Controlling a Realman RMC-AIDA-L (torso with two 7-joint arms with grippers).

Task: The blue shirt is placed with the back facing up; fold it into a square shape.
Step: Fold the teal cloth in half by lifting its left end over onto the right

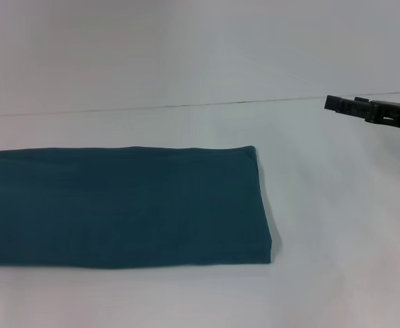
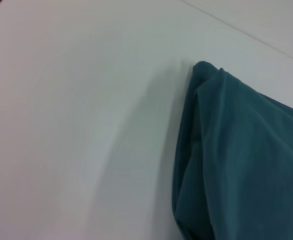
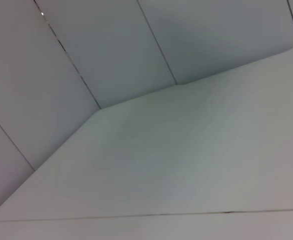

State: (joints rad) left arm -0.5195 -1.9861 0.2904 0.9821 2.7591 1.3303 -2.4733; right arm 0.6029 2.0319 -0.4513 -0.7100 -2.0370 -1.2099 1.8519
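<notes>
**Shirt folded to a long band; crosswise folds outstanding**

The right gripper [image 1: 331, 103] enters the head view from the robot's right as a black, narrow assembly held above the white table [image 1: 336, 273]; its tip points toward the robot's left. Whether its fingers are spread or pressed together cannot be told, and nothing is seen in its grasp. Its own wrist view shows only bare white table surface and the pale panelled wall [image 3: 111, 45] beyond, with no cloth in sight.

Below and to the left of this gripper, clearly apart from it, lies the blue shirt [image 1: 118, 208], a dark teal-blue cotton garment. It rests flat as a long horizontal band, its short end nearest the gripper forming a neat, layered edge, its other end running out of the head view on the robot's left.

The left gripper does not appear in any view; its wrist camera looks down on one rumpled, layered corner of the blue shirt [image 2: 236, 160] and the bare table beside it.

Judged progress: the lengthwise folds, sleeves and sides tucked in, appear complete. The band is still much longer than it is deep, so folding it across its length to a square is probably what is left.
</notes>
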